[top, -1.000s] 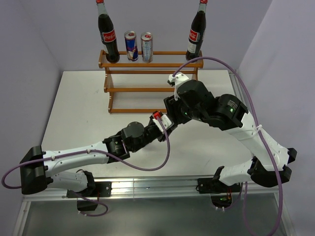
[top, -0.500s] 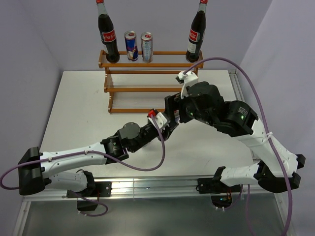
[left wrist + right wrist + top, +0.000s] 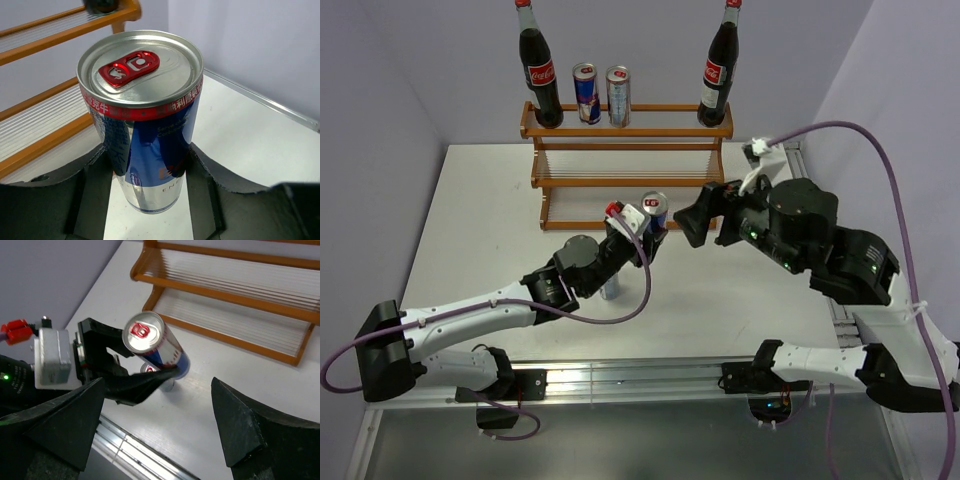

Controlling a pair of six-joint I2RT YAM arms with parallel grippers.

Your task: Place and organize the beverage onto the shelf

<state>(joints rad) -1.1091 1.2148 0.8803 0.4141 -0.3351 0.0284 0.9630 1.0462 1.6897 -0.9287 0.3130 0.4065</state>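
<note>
White table (image 3: 470, 220), wooden shelf (image 3: 625, 180), standing can (image 3: 613, 289)

A second can (image 3: 148, 369) — perhaps upright — sits mostly hidden behind the held can (image 3: 155, 342).

Left gripper (image 3: 642, 232) raised, clamping can (image 3: 654, 203), right gripper (image 3: 703, 216) spread wide

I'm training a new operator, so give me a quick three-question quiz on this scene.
1. True or false: the left hand grips a can.
2. How many drinks stand on the shelf's top tier?
3. The right hand is: A, open and empty; B, shut on a bottle.
Key: 1 true; 2 four, two cola bottles and two cans; 3 A.
</note>
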